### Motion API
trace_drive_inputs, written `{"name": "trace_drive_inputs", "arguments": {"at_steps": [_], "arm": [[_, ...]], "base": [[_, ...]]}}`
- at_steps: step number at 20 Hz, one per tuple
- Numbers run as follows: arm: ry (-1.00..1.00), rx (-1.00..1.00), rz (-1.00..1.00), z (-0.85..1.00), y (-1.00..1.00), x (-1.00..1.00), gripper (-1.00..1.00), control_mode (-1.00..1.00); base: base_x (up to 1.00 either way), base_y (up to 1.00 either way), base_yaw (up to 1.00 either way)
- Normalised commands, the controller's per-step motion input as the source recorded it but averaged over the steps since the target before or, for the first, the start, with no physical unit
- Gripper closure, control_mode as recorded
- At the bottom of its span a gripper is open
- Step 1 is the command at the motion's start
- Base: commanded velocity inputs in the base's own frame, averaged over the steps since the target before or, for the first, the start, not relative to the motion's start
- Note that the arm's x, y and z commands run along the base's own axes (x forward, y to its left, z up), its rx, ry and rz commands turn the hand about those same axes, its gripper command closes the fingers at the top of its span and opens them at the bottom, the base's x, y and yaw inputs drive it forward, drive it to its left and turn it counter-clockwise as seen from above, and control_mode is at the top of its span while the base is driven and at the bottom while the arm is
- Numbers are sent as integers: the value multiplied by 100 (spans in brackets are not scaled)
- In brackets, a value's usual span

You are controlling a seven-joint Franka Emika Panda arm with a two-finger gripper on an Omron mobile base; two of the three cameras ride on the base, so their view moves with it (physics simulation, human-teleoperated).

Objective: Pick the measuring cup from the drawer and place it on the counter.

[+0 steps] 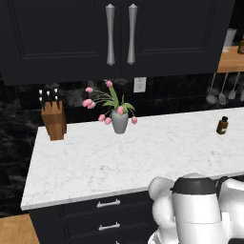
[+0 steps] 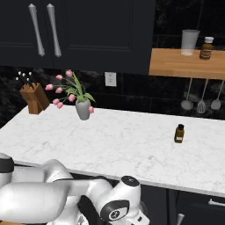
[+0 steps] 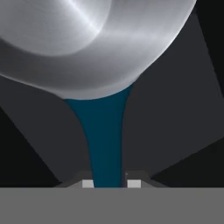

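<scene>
The hand view looks closely at the measuring cup [image 3: 87, 43]: a brushed steel bowl at the top with a dark blue handle [image 3: 107, 140] running down to my gripper [image 3: 110, 183]. The two fingertips [image 3: 88, 183] press against the handle's sides, so the gripper is shut on it. Dark grey drawer walls surround the cup. The white marble counter [image 1: 119, 157] [image 2: 132, 145] stretches above black cabinet fronts, and my arm bends low in front of its near edge.
On the counter stand a wooden knife block [image 1: 54, 121] [image 2: 34, 97], a grey vase of pink tulips [image 1: 119, 120] [image 2: 82, 108] and a small brown bottle [image 1: 222, 125] [image 2: 179, 133]. Closed drawers [image 1: 108, 204] sit below. Utensils [image 2: 201, 105] hang under a wooden shelf [image 2: 184, 66].
</scene>
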Motion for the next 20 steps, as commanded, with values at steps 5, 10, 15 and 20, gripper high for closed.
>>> {"name": "trace_drive_inputs", "arguments": {"at_steps": [5, 10, 15, 20], "arm": [[-10, -2, -18, 100, 6, -51, 100, -100], [-15, -18, -2, 100, 22, 52, 100, -100], [0, -16, -3, 100, 2, 100, 100, -100], [0, -4, -3, 100, 6, 100, 100, -100]], "base": [[0, 0, 0], [0, 0, 0], [0, 0, 0], [0, 0, 0]]}}
